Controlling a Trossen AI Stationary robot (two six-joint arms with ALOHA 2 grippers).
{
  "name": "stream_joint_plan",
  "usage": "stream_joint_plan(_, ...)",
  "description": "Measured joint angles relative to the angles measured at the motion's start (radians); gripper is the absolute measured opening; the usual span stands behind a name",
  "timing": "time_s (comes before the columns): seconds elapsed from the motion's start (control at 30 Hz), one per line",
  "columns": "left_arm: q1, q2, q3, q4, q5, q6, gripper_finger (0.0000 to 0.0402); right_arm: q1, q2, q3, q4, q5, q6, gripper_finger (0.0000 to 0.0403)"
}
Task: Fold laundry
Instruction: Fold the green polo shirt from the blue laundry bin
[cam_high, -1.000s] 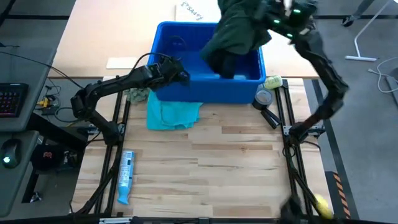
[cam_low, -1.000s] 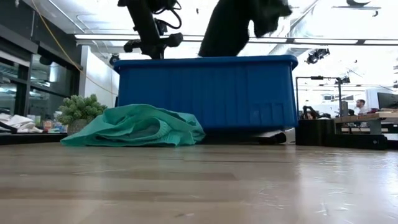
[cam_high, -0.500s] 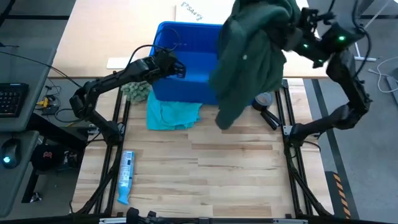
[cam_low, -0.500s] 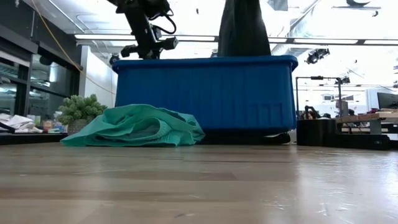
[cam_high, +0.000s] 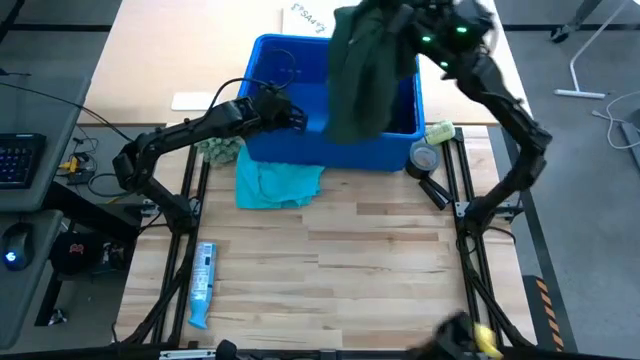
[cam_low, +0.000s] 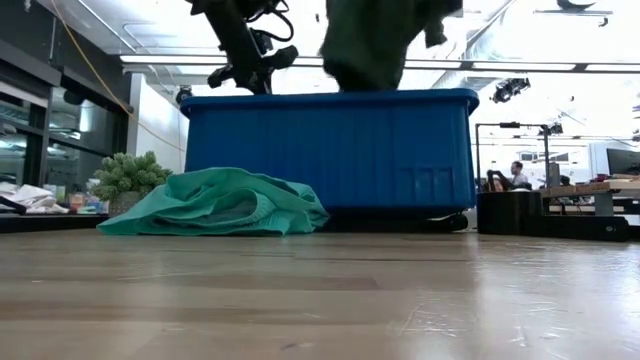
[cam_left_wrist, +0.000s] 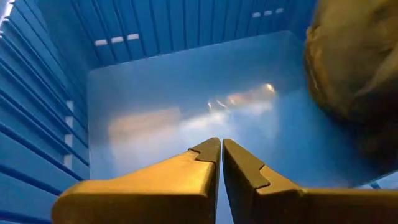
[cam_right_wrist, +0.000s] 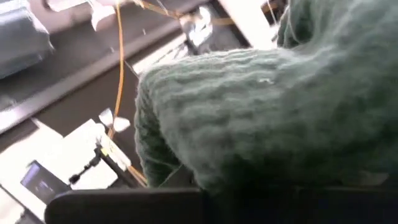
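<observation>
A dark green garment (cam_high: 365, 75) hangs bunched over the blue bin (cam_high: 268, 48), with my right gripper (cam_high: 412, 22) shut on its top, high above the bin's far right corner. In the low view the garment (cam_low: 372, 40) drops to the bin's rim (cam_low: 330, 98), which hides its lower end. My left gripper (cam_left_wrist: 221, 149) is shut and holds nothing. It points slantwise down into the bin's left half, and the garment (cam_left_wrist: 354, 62) hangs beside it. A turquoise piece (cam_high: 280, 183) lies crumpled on the table against the bin's near wall. My right gripper is shut on the upper part of the dark green garment (cam_right_wrist: 261, 106). The knit cloth bulges over the fingers and hides them, so I cannot tell which part or how many layers it has. The garment hangs slack and bunched below the gripper, over the bin.
A grey-green potted plant sits at the bin's left near corner. A tape roll (cam_high: 424, 157), a yellow object (cam_high: 438, 131) and a dark tool (cam_high: 435, 190) lie right of the bin. A blue bottle (cam_high: 203, 283) lies near the left front. Bare wood spreads before the bin.
My right gripper has swung with the dark green garment toward the table's right and near side, where the cloth hung long past the bin's near wall. It then swung back toward the left, and the garment now hangs bunched over the bin. My left gripper has stayed in the bin.
</observation>
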Motion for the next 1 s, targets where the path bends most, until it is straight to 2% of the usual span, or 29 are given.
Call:
stream_joint_plan(0.2,0.007,0.0,0.0,0.038,0.002,0.016,0.0,-0.024,0.065,-0.002,-0.001,-0.123,0.063,0.0001)
stream_joint_plan(0.37,0.054,-0.011,0.046,0.147,0.054,0.117,0.0,-0.034,0.053,-0.002,-0.002,-0.141,0.036,0.0001)
stream_joint_plan(0.53,0.102,-0.043,0.153,0.153,0.11,0.222,0.0006,-0.068,0.029,-0.002,-0.042,-0.14,0.018,0.0001)
stream_joint_plan(0.6,0.125,-0.054,0.2,0.156,0.186,0.229,0.0017,-0.079,0.025,0.0,-0.055,-0.14,0.017,0.0001)
stream_joint_plan(0.77,0.167,-0.065,0.263,0.219,0.568,0.157,0.0068,-0.094,0.024,0.0,-0.068,-0.158,0.017,0.0001)
stream_joint_plan(0.83,0.168,-0.063,0.263,0.245,0.673,0.127,0.0093,-0.094,0.024,0.0,-0.068,-0.161,0.017,0.0001)
stream_joint_plan(0.9,0.167,-0.061,0.263,0.255,0.729,0.104,0.0119,-0.094,0.024,0.0,-0.068,-0.166,0.017,0.0001)
stream_joint_plan(1.0,0.162,-0.061,0.263,0.256,0.756,0.108,0.0153,-0.094,0.024,0.0,-0.068,-0.187,0.017,0.0001)
